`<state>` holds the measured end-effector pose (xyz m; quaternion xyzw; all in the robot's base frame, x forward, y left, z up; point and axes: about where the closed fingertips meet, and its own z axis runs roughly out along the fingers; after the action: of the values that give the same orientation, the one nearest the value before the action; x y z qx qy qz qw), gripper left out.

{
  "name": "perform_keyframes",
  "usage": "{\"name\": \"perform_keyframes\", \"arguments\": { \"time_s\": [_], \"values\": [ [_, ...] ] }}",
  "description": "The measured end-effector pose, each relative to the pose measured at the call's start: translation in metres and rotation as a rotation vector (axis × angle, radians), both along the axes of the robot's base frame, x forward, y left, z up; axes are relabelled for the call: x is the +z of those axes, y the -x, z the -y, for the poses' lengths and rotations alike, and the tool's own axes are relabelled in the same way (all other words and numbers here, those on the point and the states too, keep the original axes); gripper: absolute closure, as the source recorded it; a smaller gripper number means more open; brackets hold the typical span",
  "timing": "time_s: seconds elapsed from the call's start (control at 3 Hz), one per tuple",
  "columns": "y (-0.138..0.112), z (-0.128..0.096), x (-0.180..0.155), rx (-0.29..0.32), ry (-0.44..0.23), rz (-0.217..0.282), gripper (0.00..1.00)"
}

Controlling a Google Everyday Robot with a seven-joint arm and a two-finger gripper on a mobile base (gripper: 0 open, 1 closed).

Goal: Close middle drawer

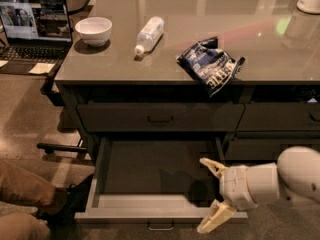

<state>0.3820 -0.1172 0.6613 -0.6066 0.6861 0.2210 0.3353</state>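
Counter (210, 9) | middle drawer (150, 171) pulled out beneath | pincer (202, 195) apart at its right corner

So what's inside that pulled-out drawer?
Only a bare grey floor shows in the middle drawer; nothing visible lies there. The gripper, fingers open, hangs over the right front corner and hides that bit. The back is too dark to tell.

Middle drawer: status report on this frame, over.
Gripper open, at the drawer's front right corner. Middle drawer pulled out, nothing inside. Person's shoe close beside its left wall.
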Motion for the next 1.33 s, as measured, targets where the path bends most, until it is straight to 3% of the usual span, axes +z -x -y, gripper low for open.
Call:
{"name": "perform_keyframes", "arguments": {
  "time_s": [0.33, 1.0, 1.33],
  "values": [
    [-0.007, -0.001, -0.027, 0.011, -0.025, 0.026, 0.00],
    [-0.008, 0.000, -0.044, 0.028, -0.015, 0.010, 0.00],
    [0.009, 0.004, -0.091, 0.043, -0.022, -0.043, 0.18]
  ]
}}
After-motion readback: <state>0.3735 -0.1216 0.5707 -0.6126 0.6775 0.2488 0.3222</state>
